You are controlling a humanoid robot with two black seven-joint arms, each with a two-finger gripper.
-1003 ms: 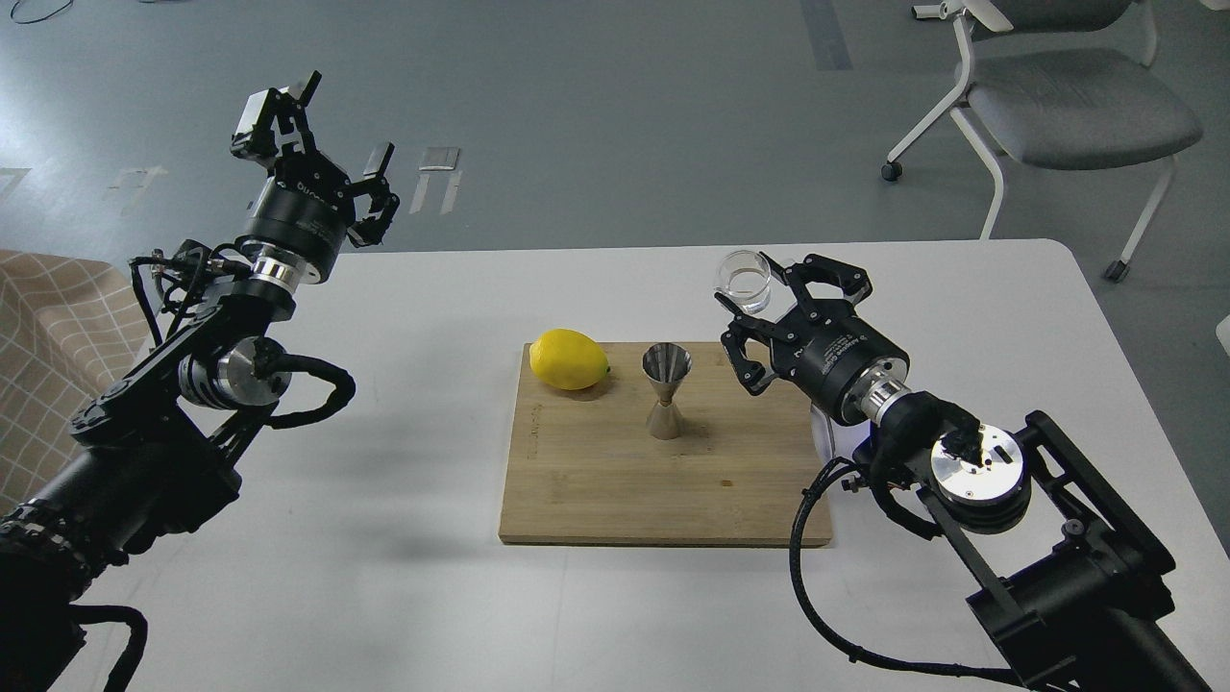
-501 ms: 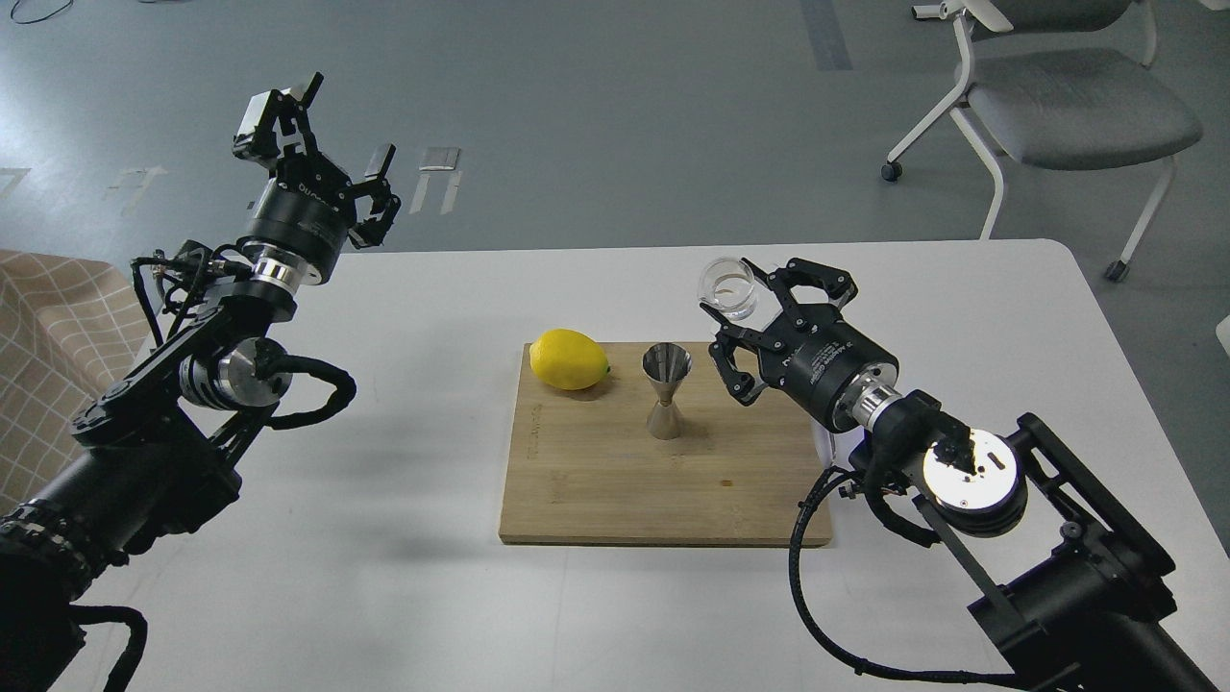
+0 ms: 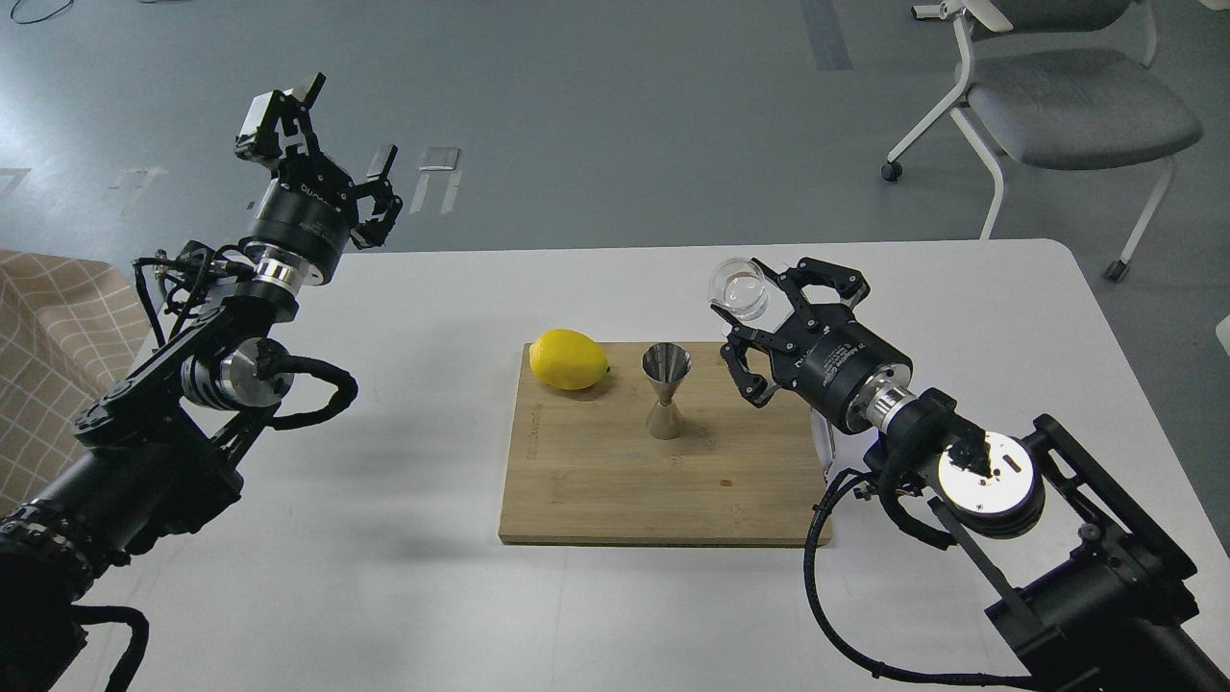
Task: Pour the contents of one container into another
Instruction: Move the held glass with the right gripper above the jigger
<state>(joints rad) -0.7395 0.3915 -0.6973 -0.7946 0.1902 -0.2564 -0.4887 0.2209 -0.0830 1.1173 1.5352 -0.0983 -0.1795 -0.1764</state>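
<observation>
The small clear glass cup [image 3: 742, 288] is held in the air by my right gripper [image 3: 759, 303], which is shut on it. The cup tilts to the left, its mouth turned toward the jigger. It hangs above and to the right of the steel jigger [image 3: 666, 389], which stands upright on the wooden board [image 3: 663, 481]. My left gripper [image 3: 336, 130] is raised at the far left, off the table's back edge, open and holding nothing.
A yellow lemon [image 3: 570, 359] lies on the board's back left corner, next to the jigger. The white table [image 3: 404, 596] carries the board. A grey chair [image 3: 1067, 106] stands behind the table at right. A checkered cloth [image 3: 48, 336] sits at far left.
My right gripper holds the glass cup at about the same tilt as before, after swinging a little toward the jigger and back. The left arm has barely moved.
</observation>
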